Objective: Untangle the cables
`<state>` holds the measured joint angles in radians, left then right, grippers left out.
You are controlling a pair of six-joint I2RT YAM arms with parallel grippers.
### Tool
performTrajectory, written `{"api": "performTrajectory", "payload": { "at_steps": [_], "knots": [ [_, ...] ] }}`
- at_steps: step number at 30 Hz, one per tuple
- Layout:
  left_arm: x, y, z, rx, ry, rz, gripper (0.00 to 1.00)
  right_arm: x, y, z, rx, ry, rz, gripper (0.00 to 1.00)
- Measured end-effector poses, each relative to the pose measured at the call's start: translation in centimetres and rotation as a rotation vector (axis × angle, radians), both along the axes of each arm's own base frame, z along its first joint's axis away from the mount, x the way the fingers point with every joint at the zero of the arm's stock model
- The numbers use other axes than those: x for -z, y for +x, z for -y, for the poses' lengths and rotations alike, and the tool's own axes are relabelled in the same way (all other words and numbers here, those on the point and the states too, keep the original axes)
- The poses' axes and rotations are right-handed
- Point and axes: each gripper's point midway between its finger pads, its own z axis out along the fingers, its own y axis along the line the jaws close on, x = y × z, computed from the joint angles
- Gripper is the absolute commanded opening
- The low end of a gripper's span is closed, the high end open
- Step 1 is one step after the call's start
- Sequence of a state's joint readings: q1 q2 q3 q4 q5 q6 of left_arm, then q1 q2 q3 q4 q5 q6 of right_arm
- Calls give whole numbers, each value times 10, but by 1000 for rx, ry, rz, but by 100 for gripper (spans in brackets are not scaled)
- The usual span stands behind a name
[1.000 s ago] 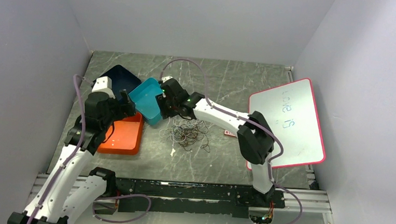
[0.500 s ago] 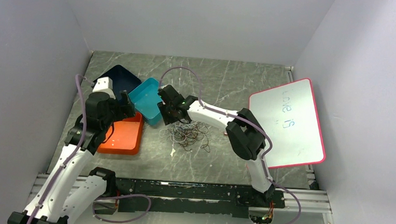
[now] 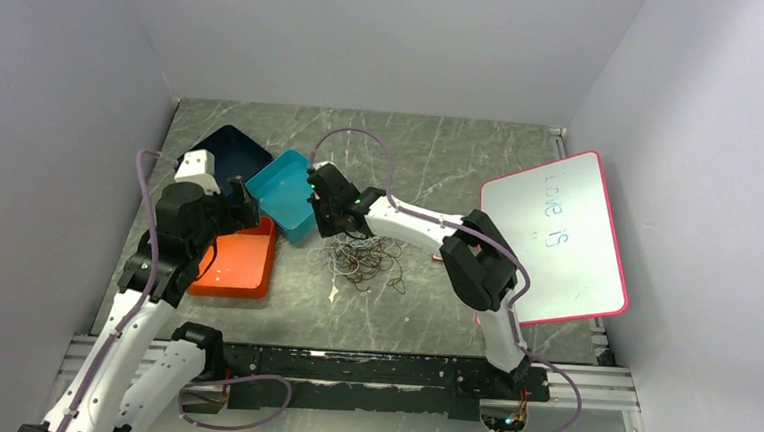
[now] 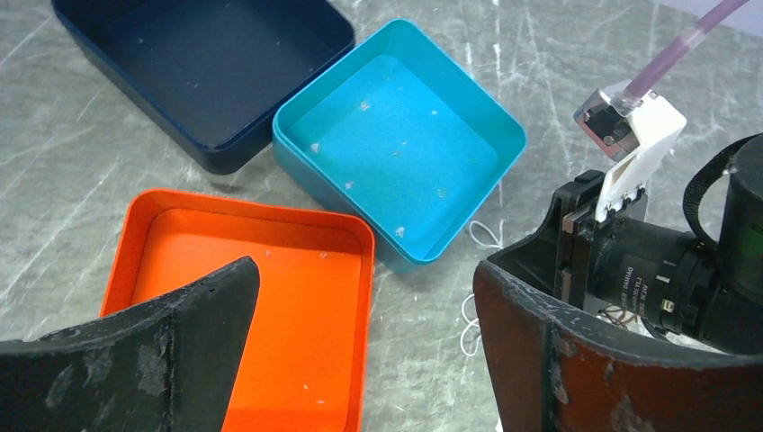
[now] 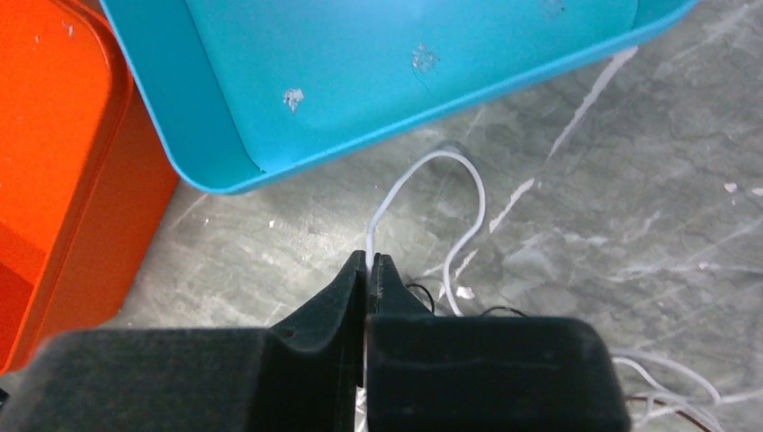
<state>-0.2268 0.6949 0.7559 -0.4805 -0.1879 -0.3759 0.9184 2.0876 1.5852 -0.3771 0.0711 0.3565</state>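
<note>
Jaws of our right gripper (image 5: 369,261) are clenched on a white strand (image 5: 443,154); those of the left gripper (image 4: 364,270) gape above the orange tray (image 4: 225,225). The teal tray (image 5: 207,135) sits at ten o'clock of the cables (image 3: 363,258) (right beside our pinch), so we might snag its wall. Pulling could drag the whole tangle; the thin strand may slip.

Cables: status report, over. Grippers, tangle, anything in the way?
Right gripper shut on a white cable at the tangle's edge. Left gripper open above orange tray. Teal tray close beside the pinch.
</note>
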Motion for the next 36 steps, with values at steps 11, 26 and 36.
{"api": "performTrajectory", "payload": {
  "at_steps": [11,26,36],
  "knots": [
    [-39,-7,19,123,-66,229,99,-105,-7,25,46,182,181,0],
    [-56,13,98,551,-156,328,96,-211,-28,67,71,401,348,0],
    [-33,28,153,842,-295,287,100,-244,-22,95,130,470,367,0]
  ]
}}
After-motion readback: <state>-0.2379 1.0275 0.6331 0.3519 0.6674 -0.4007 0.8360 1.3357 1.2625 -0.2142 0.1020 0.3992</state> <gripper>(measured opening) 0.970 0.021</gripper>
